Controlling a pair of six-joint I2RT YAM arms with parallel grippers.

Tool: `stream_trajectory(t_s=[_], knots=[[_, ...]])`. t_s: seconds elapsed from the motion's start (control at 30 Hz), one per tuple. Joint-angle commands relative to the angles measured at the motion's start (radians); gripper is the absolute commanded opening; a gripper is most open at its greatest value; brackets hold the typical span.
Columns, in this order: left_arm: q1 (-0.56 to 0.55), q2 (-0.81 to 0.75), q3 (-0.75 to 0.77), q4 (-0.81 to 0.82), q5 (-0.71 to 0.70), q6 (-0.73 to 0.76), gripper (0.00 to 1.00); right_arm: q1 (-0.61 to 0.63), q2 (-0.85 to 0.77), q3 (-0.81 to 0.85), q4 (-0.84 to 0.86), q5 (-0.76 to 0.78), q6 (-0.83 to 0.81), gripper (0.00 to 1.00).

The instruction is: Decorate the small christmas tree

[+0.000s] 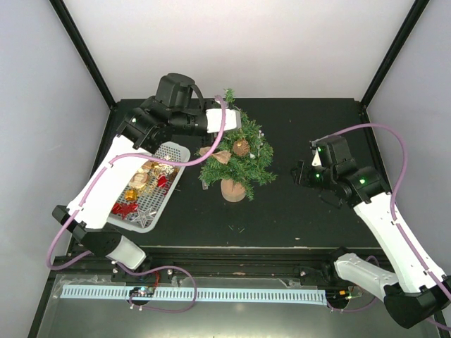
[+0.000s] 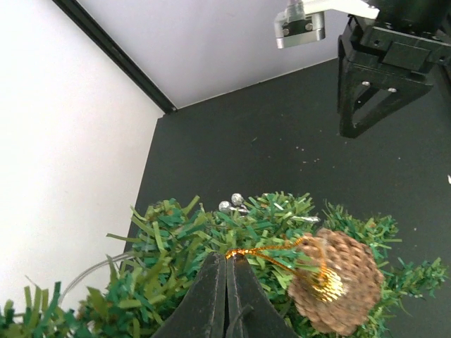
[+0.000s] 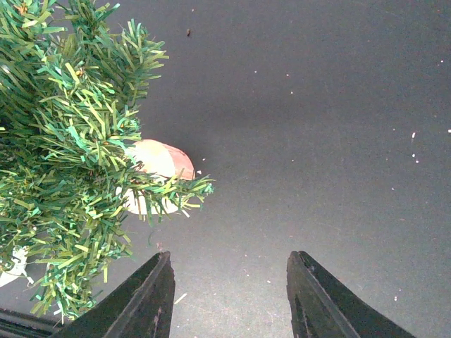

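The small christmas tree (image 1: 236,160) stands mid-table on its round tan base (image 1: 233,189). A brown pine cone ornament (image 2: 337,282) with a gold string loop (image 2: 271,250) lies against the upper branches (image 2: 176,239). My left gripper (image 2: 227,259) is shut on the end of that gold string, just above the tree top (image 1: 232,137). To the right of the tree, my right gripper (image 3: 229,264) stands open and empty above the black table, with the tree (image 3: 63,141) and its base (image 3: 161,160) to its left.
A white perforated basket (image 1: 161,210) sits left of the tree and holds several gold and red ornaments (image 1: 144,179). Two small silver beads (image 2: 231,204) sit in the branches. Walls close the table at the back and sides. The right arm (image 2: 387,63) shows beyond the tree.
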Motion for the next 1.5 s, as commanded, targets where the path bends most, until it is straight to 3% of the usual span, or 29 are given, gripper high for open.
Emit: stream_trajectory(t_s=[0.0,0.7,1.33,1.47], knots=[[-0.005,0.025,0.063,0.026,-0.018,-0.017,0.02,-0.008,-0.012,0.008,0.024,-0.012,-0.016,0.45],[-0.012,-0.031,-0.052,0.002,-0.027,0.012,0.02,-0.008,0.007,0.010,0.034,-0.017,-0.024,0.45],[-0.012,-0.046,-0.061,0.002,-0.067,0.013,0.02,-0.008,-0.007,0.029,0.048,-0.039,-0.042,0.45],[-0.012,-0.056,-0.076,0.004,-0.084,0.015,0.02,-0.008,-0.063,0.066,0.167,-0.176,-0.109,0.34]])
